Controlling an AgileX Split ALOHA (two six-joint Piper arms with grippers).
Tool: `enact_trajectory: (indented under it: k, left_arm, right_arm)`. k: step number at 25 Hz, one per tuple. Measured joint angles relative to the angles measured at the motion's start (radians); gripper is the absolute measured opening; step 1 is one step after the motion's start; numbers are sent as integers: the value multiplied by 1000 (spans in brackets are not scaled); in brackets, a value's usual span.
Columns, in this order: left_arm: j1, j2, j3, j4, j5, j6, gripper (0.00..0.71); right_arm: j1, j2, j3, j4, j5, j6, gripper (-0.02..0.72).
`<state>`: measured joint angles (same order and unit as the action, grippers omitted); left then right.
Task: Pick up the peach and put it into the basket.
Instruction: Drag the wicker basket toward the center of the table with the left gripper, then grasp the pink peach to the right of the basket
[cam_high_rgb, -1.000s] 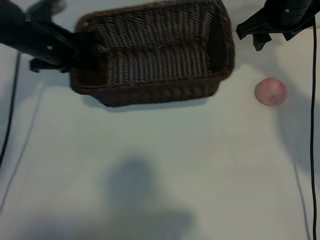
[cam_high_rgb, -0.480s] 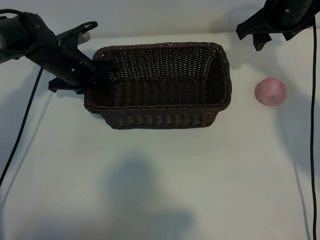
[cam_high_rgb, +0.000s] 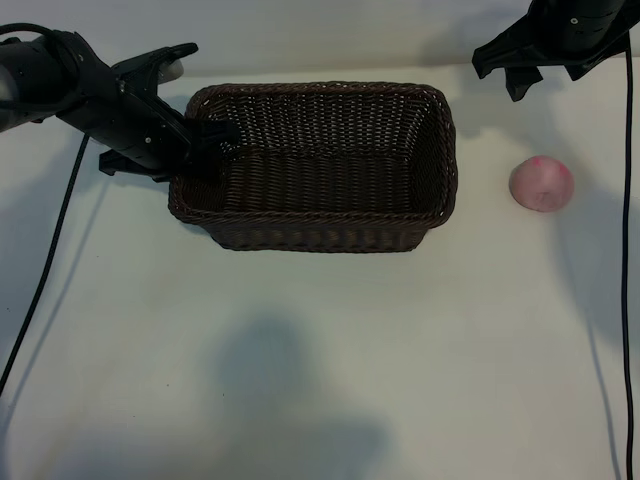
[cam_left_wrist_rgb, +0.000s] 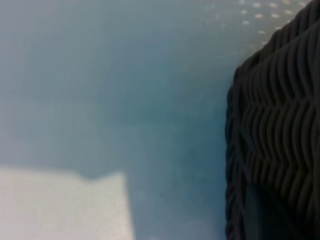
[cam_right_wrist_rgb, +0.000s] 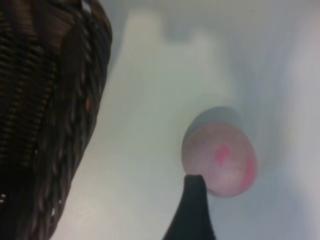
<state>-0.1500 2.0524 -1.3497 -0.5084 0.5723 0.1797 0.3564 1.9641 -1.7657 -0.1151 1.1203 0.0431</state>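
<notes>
The peach (cam_high_rgb: 541, 184) is seen on the bare worktop (cam_high_rgb: 320, 350) near its right edge, apart from the basket (cam_high_rgb: 315, 238), which is set toward the far edge, left of centre. The left tool (cam_high_rgb: 205, 140) is pinched on the basket's left rim. The right tool (cam_high_rgb: 525, 70) is held spread above the far right corner, beyond the peach, with nothing in it. The peach is judged light, round and easily bruised, likely to roll if nudged; a gentle grip across its widest girth is suggested. Open room is left all around it, and the basket's right wall must be cleared on the way in.
</notes>
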Motion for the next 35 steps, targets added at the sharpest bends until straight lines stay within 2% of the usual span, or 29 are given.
enact_trajectory:
  k: [2, 4, 7, 12, 15, 23, 29, 35]
  left_arm:
    - [0, 0, 0, -1, -2, 0, 99]
    - [0, 0, 0, -5, -2, -1, 136]
    - [0, 0, -1, -23, 0, -2, 277]
    - [-1, -1, -2, -26, 9, -4, 559]
    - [-1, -16, -2, -26, 24, -17, 633]
    - [-1, -154, -2, 10, 65, -36, 635]
    - [5, -288, -2, 91, 110, -88, 626]
    - [51, -379, -2, 174, 184, -131, 617]
  right_arm:
    - [0, 0, 0, 0, 0, 0, 590]
    - [0, 0, 0, 0, 0, 0, 590]
    - [0, 0, 0, 0, 0, 0, 590]
    - [0, 0, 0, 0, 0, 0, 590]
    - [0, 0, 0, 0, 0, 0, 590]
    - [0, 0, 0, 0, -1, 0, 589]
    - [0, 0, 0, 0, -1, 0, 589]
    - [0, 0, 0, 0, -1, -1, 589]
